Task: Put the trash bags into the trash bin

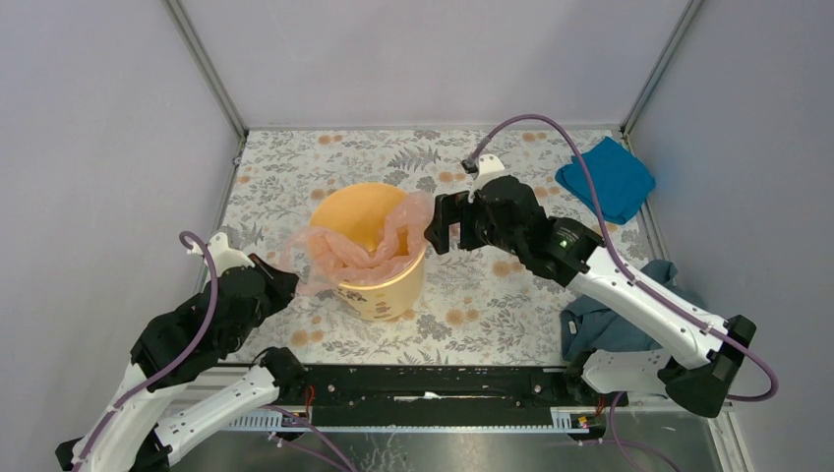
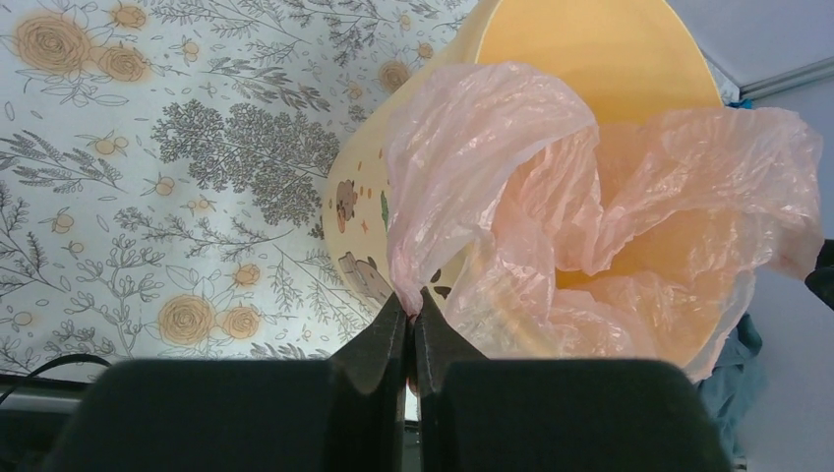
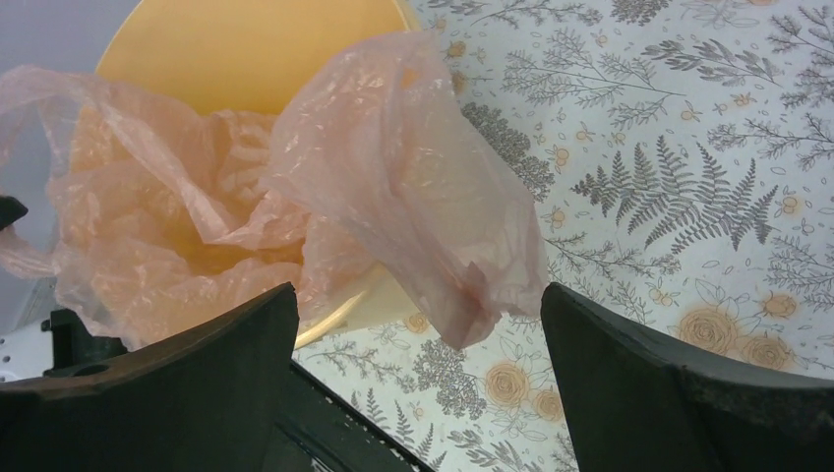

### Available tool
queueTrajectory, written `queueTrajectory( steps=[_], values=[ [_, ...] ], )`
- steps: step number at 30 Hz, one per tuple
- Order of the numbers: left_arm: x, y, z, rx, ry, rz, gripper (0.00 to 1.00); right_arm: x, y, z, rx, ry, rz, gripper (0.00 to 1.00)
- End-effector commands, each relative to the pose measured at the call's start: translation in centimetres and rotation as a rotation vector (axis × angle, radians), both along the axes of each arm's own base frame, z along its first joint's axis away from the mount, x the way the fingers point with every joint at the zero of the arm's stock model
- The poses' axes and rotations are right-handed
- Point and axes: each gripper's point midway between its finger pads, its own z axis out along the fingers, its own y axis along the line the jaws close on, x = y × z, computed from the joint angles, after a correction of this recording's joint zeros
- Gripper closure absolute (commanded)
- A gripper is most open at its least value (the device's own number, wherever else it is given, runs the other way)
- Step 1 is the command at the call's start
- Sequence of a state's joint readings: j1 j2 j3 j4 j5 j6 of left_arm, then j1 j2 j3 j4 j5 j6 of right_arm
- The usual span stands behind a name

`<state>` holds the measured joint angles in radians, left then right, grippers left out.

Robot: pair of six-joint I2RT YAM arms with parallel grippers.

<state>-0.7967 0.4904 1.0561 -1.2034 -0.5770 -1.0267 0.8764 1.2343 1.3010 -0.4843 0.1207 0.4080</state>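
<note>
Left gripper (image 2: 413,329): we see its fingers pinched together on a fold of the trash bag (image 2: 511,187).
Right gripper (image 3: 418,300): jaws spread wide, with a loose bag flap hanging just ahead of them.
Trash bag: partly inside the trash bin (image 1: 388,295), spilling over its rim towards both grippers.
Trash bin: upright on the floral table (image 1: 492,315), between the grippers.

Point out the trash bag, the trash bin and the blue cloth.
trash bag (image 1: 366,251), top external view, crumpled middle.
trash bin (image 1: 357,204), top external view, inner wall.
blue cloth (image 1: 606,178), top external view, centre.
</note>
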Motion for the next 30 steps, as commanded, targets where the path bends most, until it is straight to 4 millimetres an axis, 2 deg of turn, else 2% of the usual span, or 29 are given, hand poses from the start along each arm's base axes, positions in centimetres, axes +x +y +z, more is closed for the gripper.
queueTrajectory(
  steps=[1, 4, 9, 12, 17, 18, 22, 25, 27, 30],
  values=[
    [-0.1, 0.9, 0.1, -0.001, -0.007, 0.043, 0.94, 1.4, -0.7, 2.9, 0.149, -0.09, -0.099, 0.0],
    [-0.4, 1.8, 0.0, 0.011, 0.005, 0.084, 0.94, 0.6, 0.4, 3.7, 0.206, -0.147, -0.002, 0.0],
    [-0.8, 3.0, 0.0, 0.03, 0.017, 0.128, 0.95, -0.6, -0.4, 5.1, 0.302, -0.178, 0.001, 0.0],
    [-0.9, 3.2, -0.1, 0.036, 0.019, 0.131, 0.96, 0.2, -0.8, 3.9, 0.359, -0.123, -0.09, 0.01],
    [-1.1, 4.2, -0.2, 0.058, 0.029, 0.168, 0.97, 1.3, 0.2, 2.1, 0.421, -0.058, -0.146, 0.12],
    [-1.1, 4.4, -0.1, 0.061, 0.026, 0.175, 0.97, 1.7, 0.4, 2.4, 0.436, -0.069, -0.151, 0.13],
    [-1.0, 4.6, 0.3, 0.062, 0.01, 0.193, 0.97, 2.2, 0.5, 0.8, 0.404, -0.066, -0.16, 0.01],
    [-0.7, 4.8, 0.2, 0.075, 0.009, 0.208, 0.97, 2.8, 0.5, -0.4, 0.411, -0.069, -0.177, 0.02],
    [-0.4, 4.7, -0.1, 0.081, 0.007, 0.217, 0.97, 3.4, 0.5, -1.0, 0.459, -0.048, -0.189, 0.13],
    [0.0, 4.5, -0.6, 0.094, 0.011, 0.227, 0.97, 3.4, 0.9, -0.6, 0.537, -0.046, -0.159, 0.41]
  ],
)
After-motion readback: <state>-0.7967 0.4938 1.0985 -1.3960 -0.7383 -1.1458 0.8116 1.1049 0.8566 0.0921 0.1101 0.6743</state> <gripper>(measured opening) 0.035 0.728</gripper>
